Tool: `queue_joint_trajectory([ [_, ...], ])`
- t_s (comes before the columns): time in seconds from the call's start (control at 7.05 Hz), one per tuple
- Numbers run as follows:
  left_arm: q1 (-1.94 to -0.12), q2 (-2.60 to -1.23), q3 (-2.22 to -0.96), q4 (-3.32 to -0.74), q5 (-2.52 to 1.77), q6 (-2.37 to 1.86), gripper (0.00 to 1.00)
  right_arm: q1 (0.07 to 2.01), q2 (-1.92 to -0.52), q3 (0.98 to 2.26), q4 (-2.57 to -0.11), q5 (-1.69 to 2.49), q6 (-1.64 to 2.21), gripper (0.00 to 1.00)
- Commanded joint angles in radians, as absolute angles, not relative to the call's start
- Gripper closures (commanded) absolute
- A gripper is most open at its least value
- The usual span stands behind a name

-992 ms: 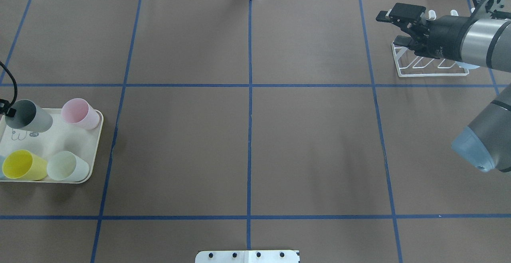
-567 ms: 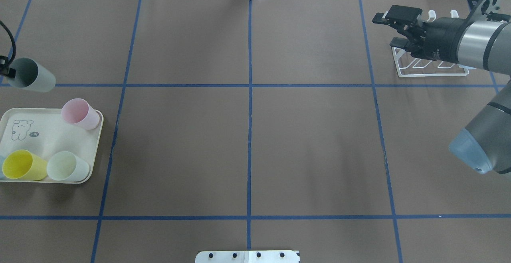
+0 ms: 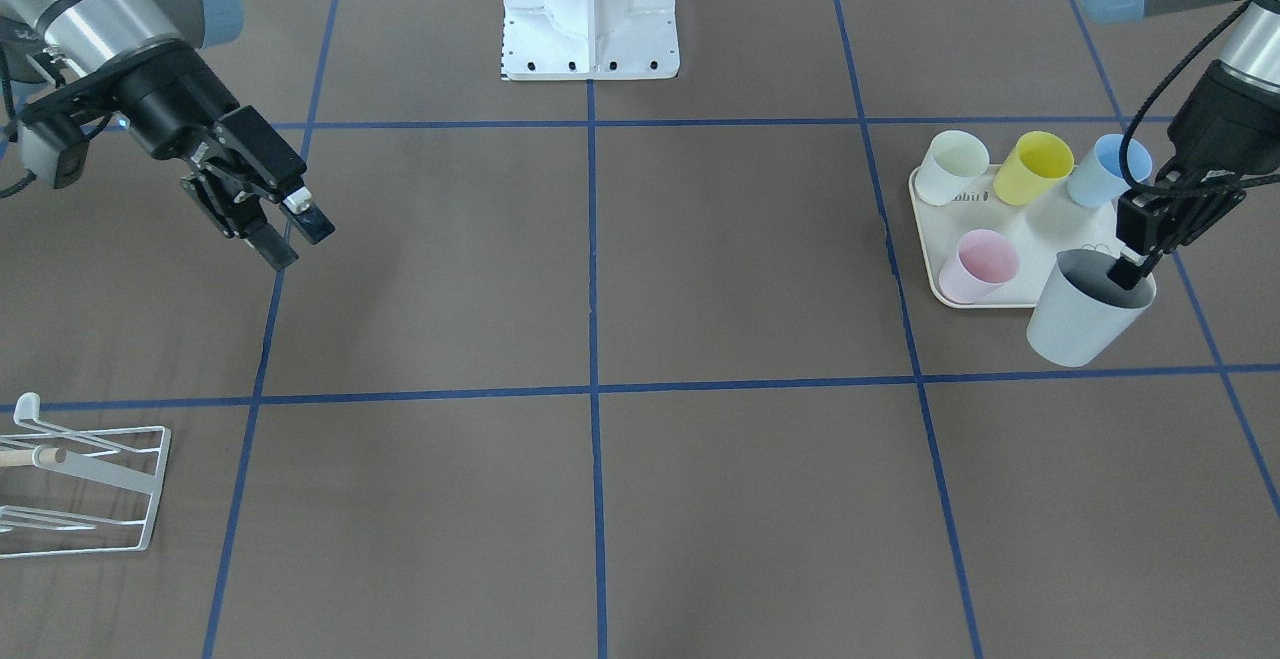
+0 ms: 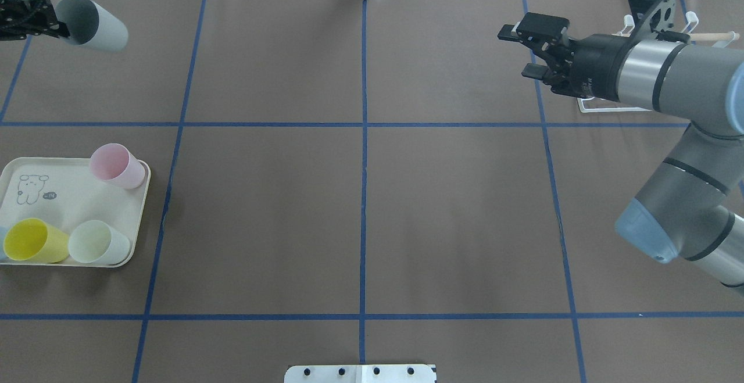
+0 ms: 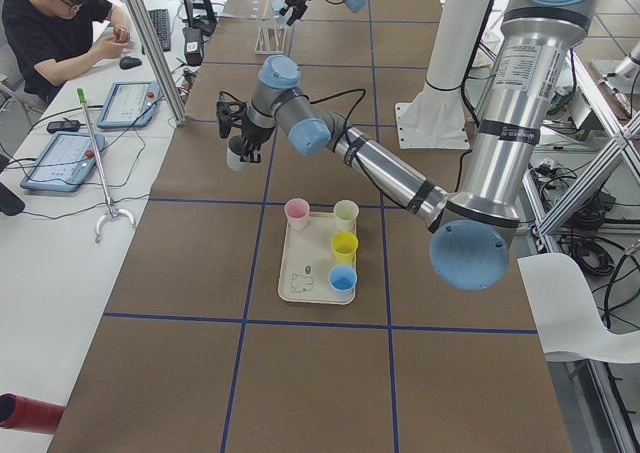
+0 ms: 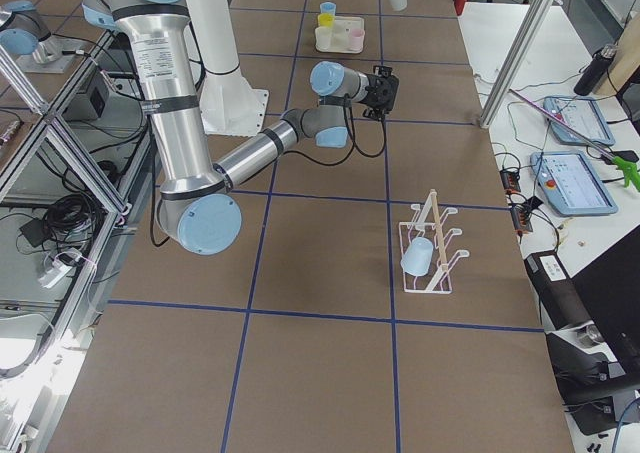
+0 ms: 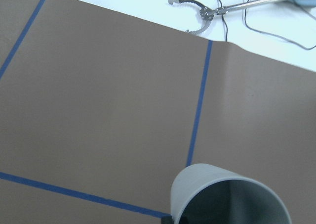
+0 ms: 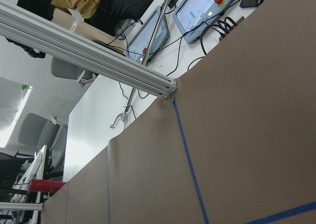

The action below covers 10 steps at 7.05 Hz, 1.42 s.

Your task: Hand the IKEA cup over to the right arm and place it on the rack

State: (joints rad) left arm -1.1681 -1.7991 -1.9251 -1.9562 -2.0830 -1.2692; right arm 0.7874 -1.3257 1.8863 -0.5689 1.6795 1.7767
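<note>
The left gripper (image 3: 1132, 271) is pinched on the rim of the grey cup (image 4: 96, 24), one finger dipping inside the mouth and the other against the outer wall. It holds the cup in the air, clear of the table, with the mouth up and only a little tilted. The cup hangs over the far left part of the table, on the side away from the robot's base and just beyond the cream tray (image 4: 75, 197). The tray carries a pink cup (image 4: 116, 165) at its far corner, and a yellow cup (image 4: 32, 240), a pale whitish-green cup (image 4: 97, 242) and a light blue cup (image 3: 1105, 171) along its near edge. The left arm stretches long and low across the table to get there. Over at the right end, the right gripper (image 4: 517, 52) hangs empty above the brown table cover (image 4: 453, 197), its jaws spread wide and its fingers pointing toward the middle of the table. The right arm (image 4: 668, 75) behind it is folded at the elbow and stays on the base side of the rack (image 6: 442, 256). That white wire rack sits at the far right of the table, well apart from the grey cup, with its wooden rod (image 4: 712, 36) on top and a pale blue cup (image 6: 418, 257) hung on one prong.
</note>
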Motion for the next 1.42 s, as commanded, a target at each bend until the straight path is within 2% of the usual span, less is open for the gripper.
queue_joint_trajectory([
  [0.0,-1.147,-1.796,-1.914,-2.196,-2.08,-1.574,1.0,0.621,-1.226,1.884,-0.568,1.431,1.88,0.0],
  [0.57,-0.953,-1.853,-1.768,-2.722,-1.875,-2.205,1.0,0.563,-1.112,1.882,-0.574,1.379,1.96,0.0],
  [0.85,-0.857,-1.896,-1.709,-2.974,-1.803,-2.371,1.0,0.561,-1.086,1.87,-0.571,1.379,1.982,0.0],
  [1.28,-0.715,-1.956,-1.629,-3.199,-1.541,-2.57,1.0,0.563,-0.967,1.781,-0.568,1.307,2.041,0.0],
])
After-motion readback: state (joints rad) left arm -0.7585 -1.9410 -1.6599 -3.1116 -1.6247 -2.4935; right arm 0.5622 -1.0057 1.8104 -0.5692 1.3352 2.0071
